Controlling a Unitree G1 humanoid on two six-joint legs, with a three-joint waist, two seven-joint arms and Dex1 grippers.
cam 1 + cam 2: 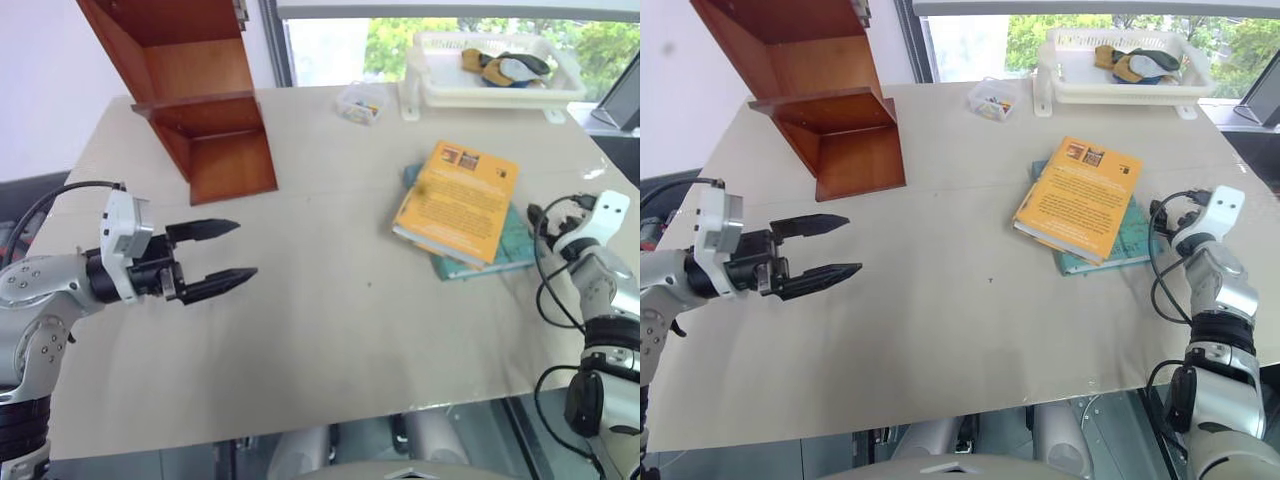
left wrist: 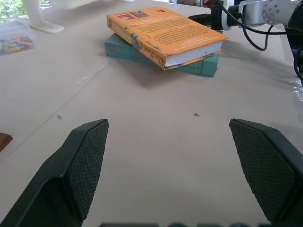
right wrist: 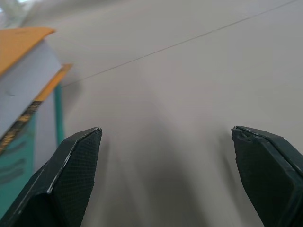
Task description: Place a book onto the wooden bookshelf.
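Note:
The thick orange-yellow book (image 1: 458,200) lies flat on a thinner teal-green book (image 1: 505,250) at the right side of the table. The reddish-brown wooden bookshelf (image 1: 200,100) stands at the table's far left corner, its shelves showing. My left gripper (image 1: 246,249) hovers open over the left part of the table, pointing toward the books, with nothing between its fingers. At the table's right edge, my right gripper (image 3: 166,130) is open, just beside the stack. One of its fingers (image 3: 71,170) is close to the book's white page edges (image 3: 21,90).
A white plastic basket (image 1: 430,85) with some items inside stands at the back right by the window. A small clear box (image 1: 362,103) of coloured bits sits left of it. Bare tabletop (image 1: 340,300) stretches between my left gripper and the books.

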